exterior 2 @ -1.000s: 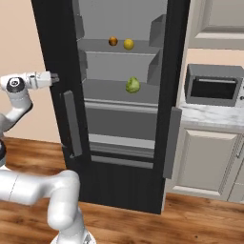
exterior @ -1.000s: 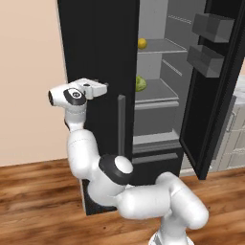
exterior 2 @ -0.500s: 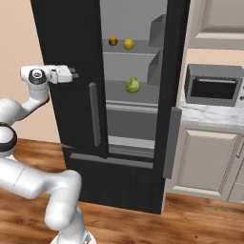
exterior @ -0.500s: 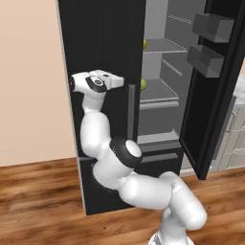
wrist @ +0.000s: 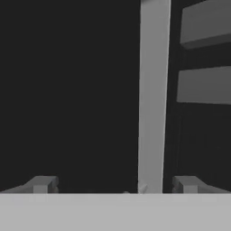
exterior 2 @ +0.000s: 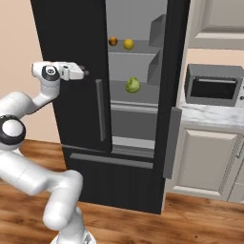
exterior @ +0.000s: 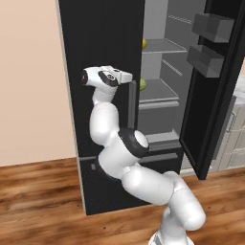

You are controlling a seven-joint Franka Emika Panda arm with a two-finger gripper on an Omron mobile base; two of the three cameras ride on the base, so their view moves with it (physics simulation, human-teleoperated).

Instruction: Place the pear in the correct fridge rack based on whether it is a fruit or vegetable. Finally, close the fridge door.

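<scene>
While the gripper [wrist: 115, 185] hovers with its fingers spread apart and empty against the black fridge door [exterior 2: 71, 38], the door's grey handle [wrist: 153, 90] stands just ahead of it. Well beyond the gripper, the pear [exterior 2: 128, 44] sits on the upper fridge rack [exterior 2: 143, 50], beside an orange-brown fruit [exterior 2: 113, 41].

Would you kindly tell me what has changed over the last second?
The arm has swung the left fridge door further shut, the open gripper pushing against its front and empty. The pear stays on the upper fridge rack beside the orange-brown fruit; the leafy green stays below. The right door remains open.
</scene>
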